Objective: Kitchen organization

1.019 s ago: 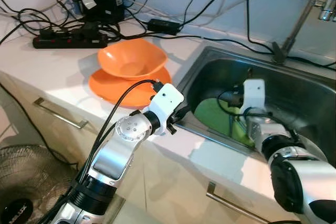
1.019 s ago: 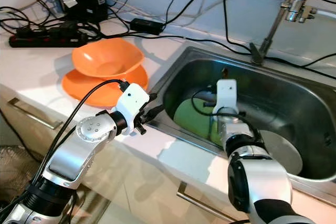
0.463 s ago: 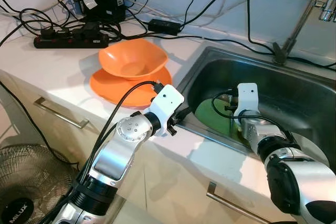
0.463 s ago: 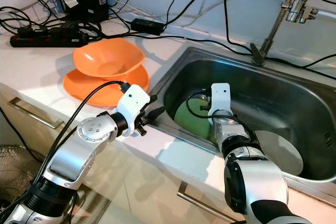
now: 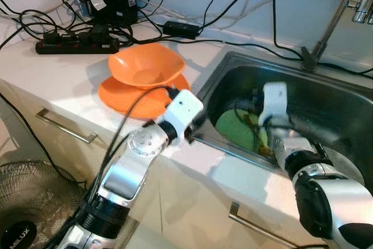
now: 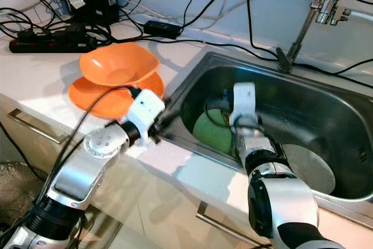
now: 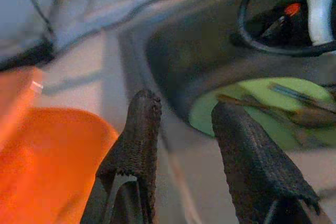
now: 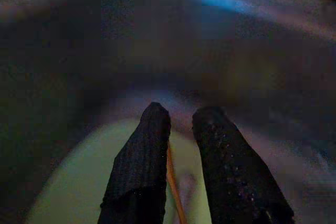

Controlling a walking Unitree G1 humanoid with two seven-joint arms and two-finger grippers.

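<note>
— Where does the right gripper (image 8: 181, 129) stand?

— Down inside the stainless steel sink (image 6: 326, 118), over the round lime-green plate (image 6: 211, 133) that lies on the sink floor at its left end. In the right wrist view its two black fingers (image 8: 142, 166) are drawn nearly together, with a thin orange-brown stick (image 8: 173, 182) running up between them (the picture is dark, so I cannot tell whether they actually grip it).

— And the left one?

— The left gripper (image 7: 184, 114) hovers at the near-left rim of the sink, over the white countertop (image 5: 64, 80). Its fingers (image 7: 137, 145) are spread apart with nothing between them. Past them, the wrist view shows the green plate with thin brown and dark utensils (image 7: 294, 111) lying on it.

— What else is in the basin?

— A round grey plate (image 6: 312, 167) lies flat to the right of the green one, near the right arm.

— On the counter?

— A wavy-rimmed orange plastic bowl (image 5: 147, 65) sits on a flat orange plate (image 5: 125, 94), just left of the sink. Farther left, a black power strip (image 5: 76, 42) lies among tangled black cables, and a black power adapter (image 5: 182, 28) rests near the back wall. A slanted metal faucet (image 6: 309, 18) rises at the far right.

— Any writing?

— On the black floor fan (image 5: 26, 214) at the near left, a white logo reads something like "MLUX", partly cut off. Below the counter, a metal drawer handle (image 5: 67, 127) runs along the cream cabinet front.
</note>
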